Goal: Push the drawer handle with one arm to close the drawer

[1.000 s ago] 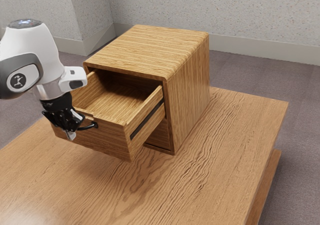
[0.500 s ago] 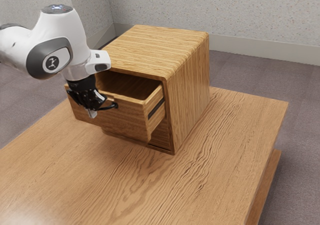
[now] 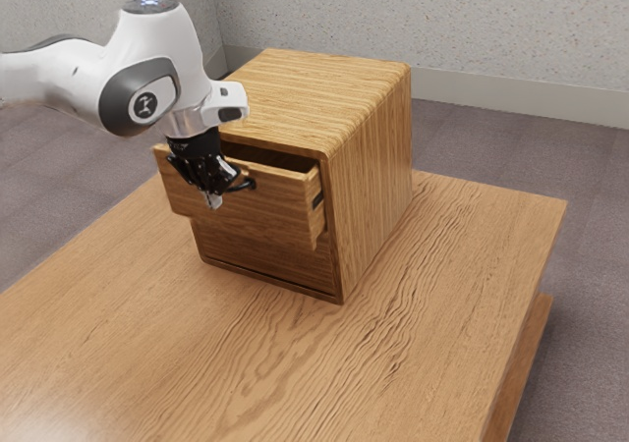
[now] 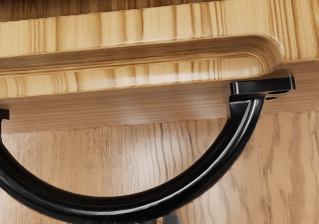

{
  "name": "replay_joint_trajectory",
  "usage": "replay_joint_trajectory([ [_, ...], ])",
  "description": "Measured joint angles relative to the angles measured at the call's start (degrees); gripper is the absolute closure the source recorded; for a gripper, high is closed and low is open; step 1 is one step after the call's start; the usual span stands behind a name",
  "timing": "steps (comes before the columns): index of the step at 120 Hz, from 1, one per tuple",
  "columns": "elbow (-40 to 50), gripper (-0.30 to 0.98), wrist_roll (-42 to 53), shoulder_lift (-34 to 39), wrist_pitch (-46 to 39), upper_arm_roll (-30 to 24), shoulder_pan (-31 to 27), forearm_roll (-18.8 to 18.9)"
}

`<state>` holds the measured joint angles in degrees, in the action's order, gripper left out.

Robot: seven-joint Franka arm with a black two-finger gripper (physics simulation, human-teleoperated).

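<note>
A: So, hand (image 3: 213,198) at the handle (image 4: 124,209); apart or together, can't tell.
B: Handling?
A: Handle looks stiff, maybe slippery; push mid-curve, square on. The drawer (image 3: 280,206) probably slides light on its side rail (image 3: 317,200), could bind if shoved off-centre.
B: Drawer's where?
A: Part-way out of the cabinet (image 3: 373,157), up top.
B: Edges, room?
A: Gap between drawer and cabinet's front edge, that's the travel. Desk (image 3: 442,314) below, its edge at the exterior view's right well apart.

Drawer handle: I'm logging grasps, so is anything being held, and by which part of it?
I can't tell whether the gripper holds the black handle; it is at the handle's curved middle.
</note>
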<state>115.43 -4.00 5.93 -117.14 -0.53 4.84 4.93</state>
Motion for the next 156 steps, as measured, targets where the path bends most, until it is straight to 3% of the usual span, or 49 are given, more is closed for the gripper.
replay_joint_trajectory([
  [73,-8.6,0.79,6.9,-7.8,-0.6,0.4,-0.2,-0.4],
  [82,-6.1,0.79,7.4,-5.1,-0.4,0.4,-0.3,-1.5],
  [102,0.1,0.79,8.3,9.3,4.9,0.3,-0.3,-4.7],
  [114,-8.7,0.79,8.1,10.6,13.2,-0.3,-0.3,-5.0],
  [129,-27.3,0.78,7.9,1.1,23.9,-1.4,-0.3,-3.3],
  [156,-35.6,0.32,7.4,-3.9,33.9,-2.2,0.2,-2.5],
])
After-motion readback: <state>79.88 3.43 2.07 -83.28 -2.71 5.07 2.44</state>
